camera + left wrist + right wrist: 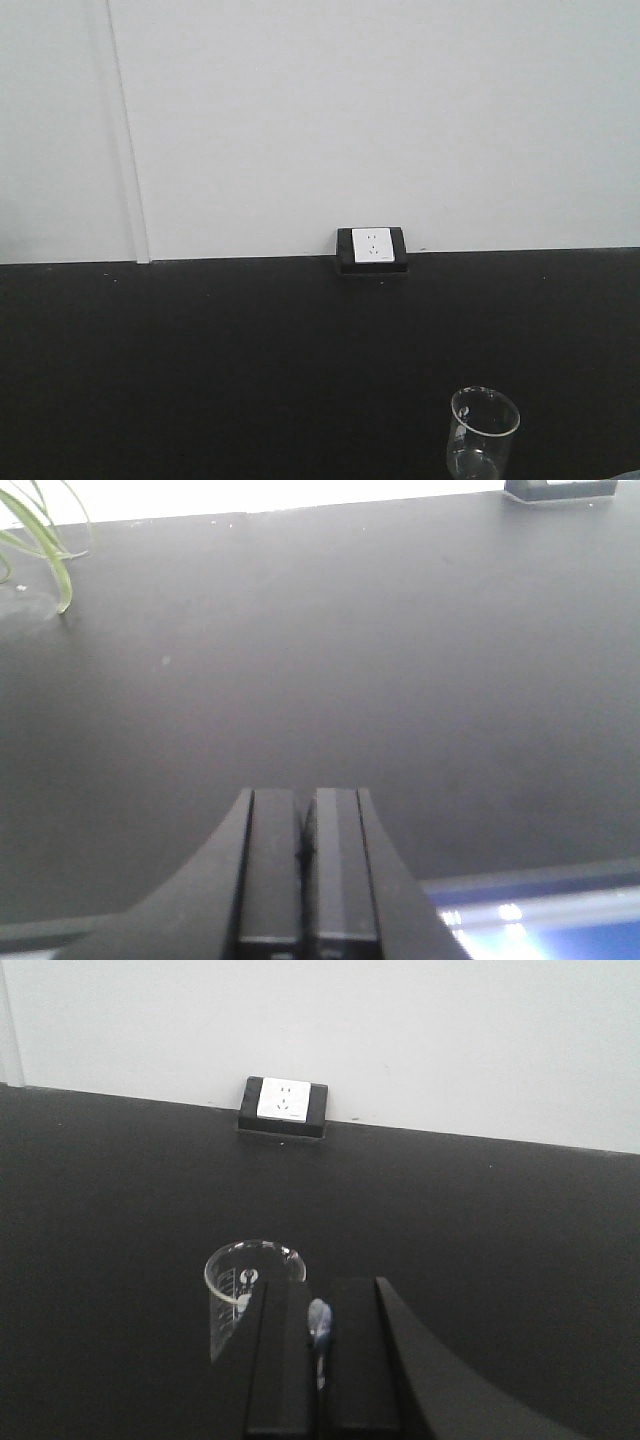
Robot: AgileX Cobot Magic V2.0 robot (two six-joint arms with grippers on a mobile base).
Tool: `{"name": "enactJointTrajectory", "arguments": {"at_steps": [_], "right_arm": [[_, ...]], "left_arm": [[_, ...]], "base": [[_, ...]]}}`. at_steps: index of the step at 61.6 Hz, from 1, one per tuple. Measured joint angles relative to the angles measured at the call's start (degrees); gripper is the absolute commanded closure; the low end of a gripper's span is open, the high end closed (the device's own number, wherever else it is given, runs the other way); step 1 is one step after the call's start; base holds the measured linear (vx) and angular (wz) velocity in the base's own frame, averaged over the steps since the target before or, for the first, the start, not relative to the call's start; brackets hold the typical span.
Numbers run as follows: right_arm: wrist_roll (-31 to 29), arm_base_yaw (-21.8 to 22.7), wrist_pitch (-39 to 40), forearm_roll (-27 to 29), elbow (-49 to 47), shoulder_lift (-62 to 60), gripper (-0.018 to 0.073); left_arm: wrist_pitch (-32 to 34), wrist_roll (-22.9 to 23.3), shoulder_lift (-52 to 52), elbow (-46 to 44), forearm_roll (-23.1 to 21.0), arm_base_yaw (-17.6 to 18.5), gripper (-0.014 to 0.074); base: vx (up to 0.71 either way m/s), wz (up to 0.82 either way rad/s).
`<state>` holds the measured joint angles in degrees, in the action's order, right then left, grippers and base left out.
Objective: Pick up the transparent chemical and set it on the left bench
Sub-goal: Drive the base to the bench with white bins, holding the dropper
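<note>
A clear glass beaker (483, 432) stands upright on the black bench top, at the lower right of the front view. In the right wrist view the beaker (240, 1290) stands just ahead and left of my right gripper (320, 1305), partly hidden by the left finger. The right jaws are closed together with nothing solid between them; a small bluish glint shows in the slit. The beaker is outside the jaws. My left gripper (305, 815) is shut and empty over bare black bench. Neither gripper shows in the front view.
A white wall socket in a black frame (372, 249) sits at the back edge of the bench against the white wall; it also shows in the right wrist view (284, 1105). Green plant leaves (40, 540) hang at the far left. A blue edge (540, 920) lies below the left gripper.
</note>
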<state>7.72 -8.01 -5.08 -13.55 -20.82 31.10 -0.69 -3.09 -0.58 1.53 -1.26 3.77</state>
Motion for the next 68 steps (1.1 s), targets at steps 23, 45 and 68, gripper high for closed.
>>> {"name": "enactJointTrajectory", "arguments": {"at_steps": [23,45,68], "right_arm": [[0.0,0.0,-0.07,0.0,0.0,0.0,0.0564],[0.0,0.0,-0.13,0.0,0.0,0.0,0.0564],[0.0,0.0,-0.25,0.0,0.0,0.0,0.0564]], "left_arm": [[0.0,0.0,0.0,0.0,0.0,0.0,0.06],[0.0,0.0,0.0,0.0,0.0,0.0,0.06],[0.0,0.0,0.0,0.0,0.0,0.0,0.06]], "base": [[-0.23,0.01],[-0.29,0.05],[-0.36,0.02]]}}
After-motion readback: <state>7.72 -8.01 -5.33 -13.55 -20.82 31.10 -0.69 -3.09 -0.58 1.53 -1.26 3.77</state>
